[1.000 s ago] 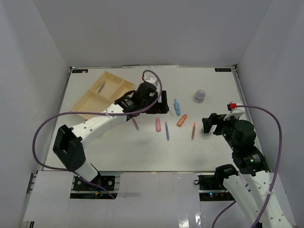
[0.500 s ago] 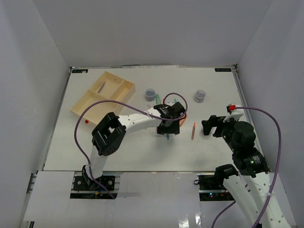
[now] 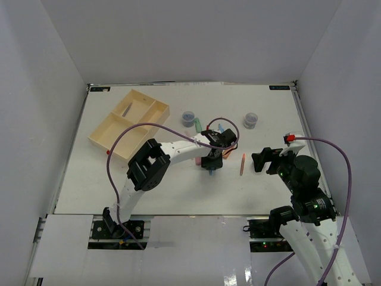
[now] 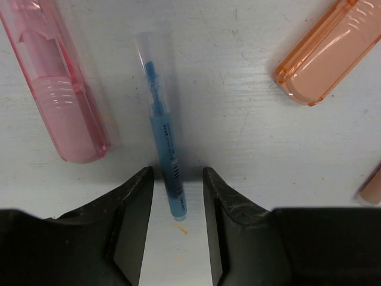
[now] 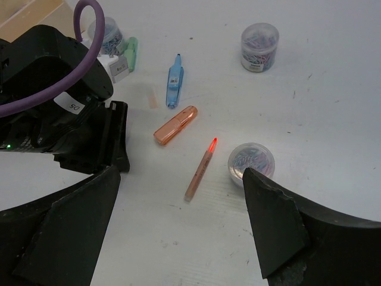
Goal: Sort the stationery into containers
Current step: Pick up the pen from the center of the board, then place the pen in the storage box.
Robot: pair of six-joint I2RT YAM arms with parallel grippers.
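A thin blue pen point(image 4: 164, 137) lies flat on the white table, its near end between the fingers of my left gripper point(image 4: 178, 176). The jaws are narrowed around it, still open, with a gap on the right side. From above, the left gripper point(image 3: 212, 162) is low at mid-table and hides that pen. A pink marker point(image 4: 59, 101) and an orange marker point(image 4: 324, 53) flank the pen. My right gripper point(image 5: 181, 173) hangs wide open and empty above an orange pen point(image 5: 201, 170) and a jar point(image 5: 252, 162). The cream tray point(image 3: 113, 128) sits far left.
A blue marker point(image 5: 174, 80) and a green marker point(image 5: 131, 52) lie behind the left gripper. Two more jars point(image 3: 189, 117) point(image 3: 250, 121) stand at the back. A grey pen point(image 3: 127, 109) rests in a far compartment of the tray. The left arm's purple cable point(image 3: 149, 128) loops over the table.
My left arm has come down over the blue pen, its jaws narrowing. The right arm has barely moved.
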